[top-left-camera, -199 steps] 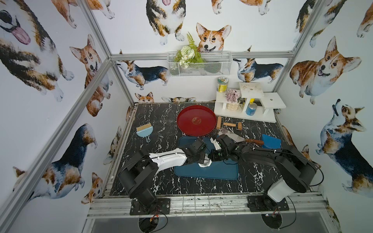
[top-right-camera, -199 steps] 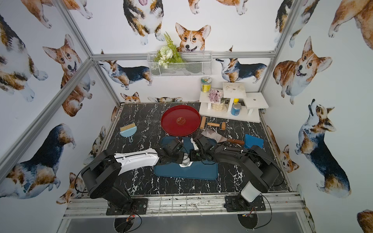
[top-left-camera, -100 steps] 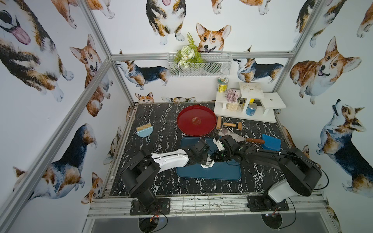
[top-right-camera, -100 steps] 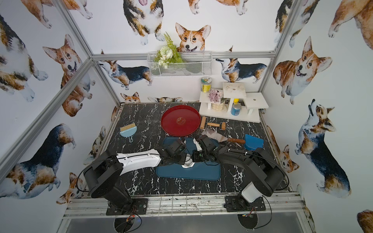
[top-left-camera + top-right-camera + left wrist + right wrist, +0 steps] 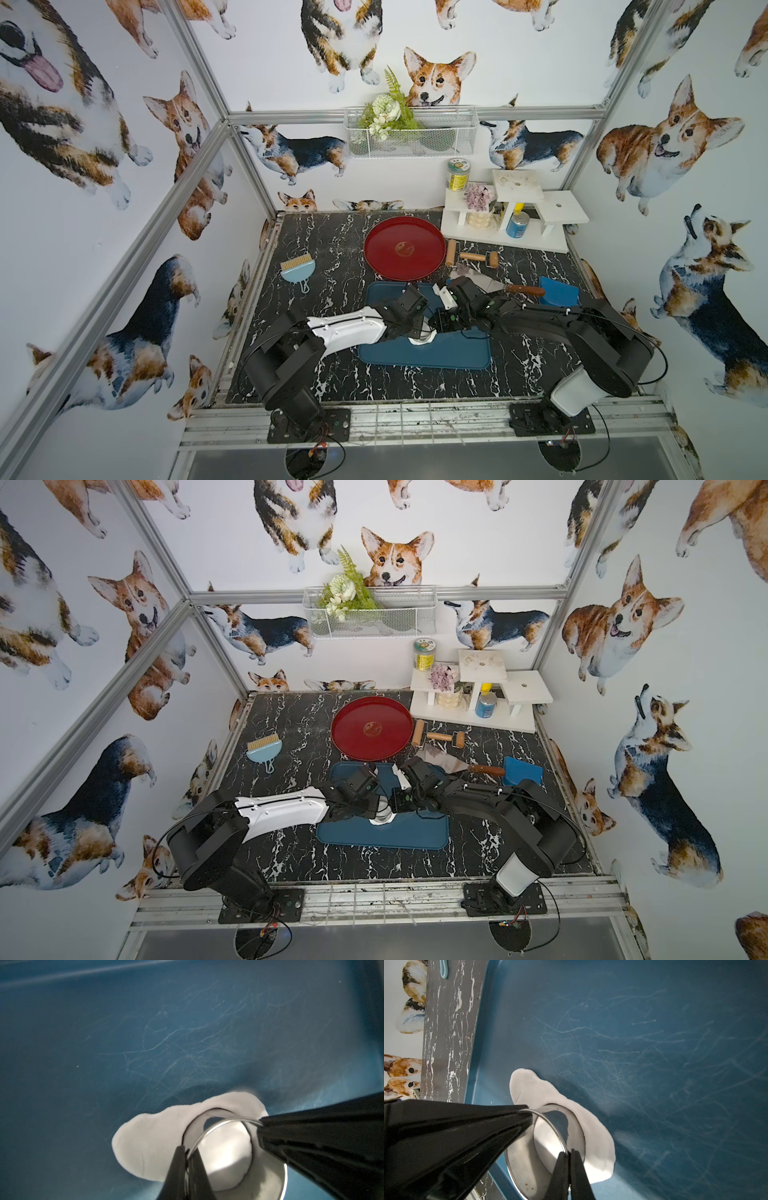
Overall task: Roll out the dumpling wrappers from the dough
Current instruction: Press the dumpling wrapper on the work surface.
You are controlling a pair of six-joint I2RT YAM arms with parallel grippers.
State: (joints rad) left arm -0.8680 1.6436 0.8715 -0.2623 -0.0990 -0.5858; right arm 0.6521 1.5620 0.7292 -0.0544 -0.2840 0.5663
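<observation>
My left end effector (image 5: 187, 1150) is pinched together on the thin upper rim of a metal ring (image 5: 196, 1126), with one finger inside the rim and one outside. My right end effector (image 5: 569, 1152) is clamped on the same rim, partway round from the left one, so I hold the ring from above with both arms.

The ring stands upright on the dough (image 5: 149, 1142), its lower edge on the white sheet. The dough is a flattened patch with a ragged outline. The ring sits toward one end of it, leaving a broad lobe uncovered on one side and a narrower strip along the other. White dough fills the inside of the ring.

The dough lies on the blue tray (image 5: 449, 357), about midway between the tray's left and right ends and in its near half. In both top views my two wrists meet over that spot and cover most of it.

The tray rests on the black marbled surface (image 5: 324, 257), around its middle. Just beyond the tray's far edge is the red plate (image 5: 382, 266). To the right of the plate lies a wooden tool with a roller (image 5: 451, 252) at each end of its handle. Nearer than this is a scraper with a wooden handle (image 5: 525, 289).
</observation>
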